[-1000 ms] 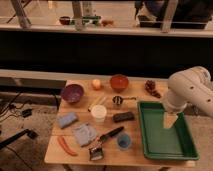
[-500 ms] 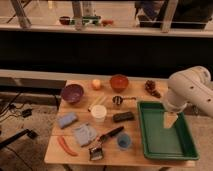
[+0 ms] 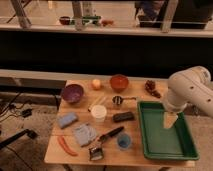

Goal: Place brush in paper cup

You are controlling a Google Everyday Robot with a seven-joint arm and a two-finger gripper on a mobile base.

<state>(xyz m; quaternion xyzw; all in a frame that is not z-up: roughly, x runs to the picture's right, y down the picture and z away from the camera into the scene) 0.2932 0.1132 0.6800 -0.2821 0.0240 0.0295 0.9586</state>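
The brush (image 3: 106,139) lies on the wooden table (image 3: 75,155) near its front edge, black handle pointing up-right and its grey head toward the front. Just behind it, at mid-table, the off-white paper cup (image 3: 98,114) stands upright. My gripper (image 3: 170,121) hangs pointing down over the green tray (image 3: 159,142) at the right. It is well right of both cup and brush, open, with nothing in it.
A grey-blue cloth (image 3: 85,134), a small blue cup (image 3: 123,142) and an orange-red stick (image 3: 65,146) surround the brush. A blue sponge (image 3: 67,120), purple bowl (image 3: 72,93), orange bowl (image 3: 119,82), metal scoop (image 3: 118,100) and a black block (image 3: 123,117) sit farther back.
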